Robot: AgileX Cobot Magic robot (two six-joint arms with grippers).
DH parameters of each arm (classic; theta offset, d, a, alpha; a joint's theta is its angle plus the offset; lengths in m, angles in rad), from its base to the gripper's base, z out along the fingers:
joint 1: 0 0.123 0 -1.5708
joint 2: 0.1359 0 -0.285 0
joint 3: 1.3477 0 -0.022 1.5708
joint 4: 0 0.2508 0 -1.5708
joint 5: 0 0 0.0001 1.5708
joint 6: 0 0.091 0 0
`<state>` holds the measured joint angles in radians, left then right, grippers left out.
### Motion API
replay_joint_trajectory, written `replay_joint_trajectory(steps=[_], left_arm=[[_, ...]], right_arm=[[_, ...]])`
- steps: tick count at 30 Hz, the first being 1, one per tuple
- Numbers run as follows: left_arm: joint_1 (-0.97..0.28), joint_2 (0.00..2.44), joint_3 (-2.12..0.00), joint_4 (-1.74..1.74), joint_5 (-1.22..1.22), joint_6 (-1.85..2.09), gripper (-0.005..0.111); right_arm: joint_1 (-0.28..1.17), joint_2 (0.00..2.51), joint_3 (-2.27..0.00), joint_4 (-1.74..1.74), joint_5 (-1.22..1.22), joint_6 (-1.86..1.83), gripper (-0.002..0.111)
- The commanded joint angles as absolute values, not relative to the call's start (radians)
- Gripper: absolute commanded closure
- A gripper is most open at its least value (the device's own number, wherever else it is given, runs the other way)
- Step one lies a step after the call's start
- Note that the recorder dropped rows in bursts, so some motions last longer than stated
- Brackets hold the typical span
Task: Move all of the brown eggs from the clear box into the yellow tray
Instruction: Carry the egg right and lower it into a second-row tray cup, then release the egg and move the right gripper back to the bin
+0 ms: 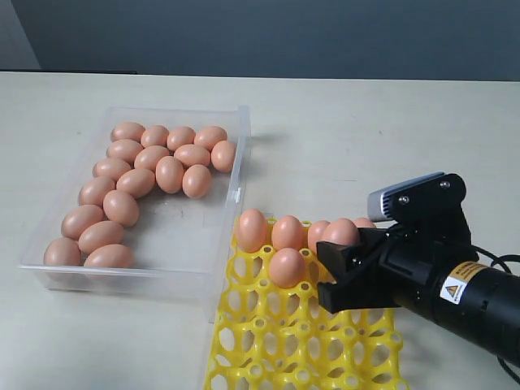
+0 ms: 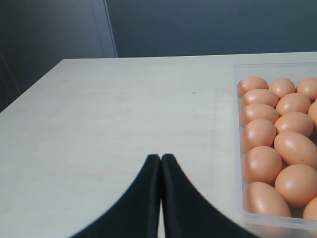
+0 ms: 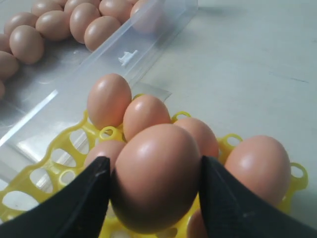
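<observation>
My right gripper (image 1: 331,268) (image 3: 153,168) is shut on a brown egg (image 3: 156,176) (image 1: 340,233), one black finger on each side of it, over the far part of the yellow tray (image 1: 268,341) (image 3: 111,133). Several brown eggs (image 1: 287,267) (image 3: 109,99) sit in the tray's cups along its far edge, close round the held one. The clear box (image 1: 236,175) (image 2: 237,148) (image 3: 129,57) lies left of the tray and holds many brown eggs (image 1: 136,182) (image 2: 262,163) along its far and left sides. My left gripper (image 2: 161,157) is shut and empty above bare table beside the box.
The near right part of the box floor (image 1: 179,236) has no eggs on it. The tray's near rows of cups (image 1: 325,357) stand without eggs. The right arm's black body (image 1: 455,292) reaches in low from the right over the tray. A dark wall (image 1: 260,36) backs the table.
</observation>
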<state>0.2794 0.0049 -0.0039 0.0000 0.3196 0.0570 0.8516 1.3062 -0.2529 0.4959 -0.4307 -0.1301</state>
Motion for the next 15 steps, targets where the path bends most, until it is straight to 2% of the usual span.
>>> replay_joint_trajectory(steps=[1, 3, 6, 10, 15], left_arm=[[0.275, 0.000, 0.000, 0.000, 0.309, 0.057, 0.106], [0.275, 0.000, 0.000, 0.000, 0.309, 0.057, 0.106], [0.275, 0.000, 0.000, 0.000, 0.309, 0.057, 0.106], [0.275, 0.000, 0.000, 0.000, 0.309, 0.057, 0.106], [0.275, 0.000, 0.000, 0.000, 0.309, 0.057, 0.106]], right_arm=[[0.845, 1.302, -0.252, 0.477, -0.430, -0.138, 0.094], [0.845, 1.302, -0.252, 0.484, -0.435, -0.138, 0.079], [0.845, 1.302, -0.252, 0.484, -0.443, -0.138, 0.072], [0.845, 1.302, -0.252, 0.484, -0.445, -0.138, 0.056], [0.845, 1.302, -0.252, 0.482, -0.447, -0.138, 0.056]])
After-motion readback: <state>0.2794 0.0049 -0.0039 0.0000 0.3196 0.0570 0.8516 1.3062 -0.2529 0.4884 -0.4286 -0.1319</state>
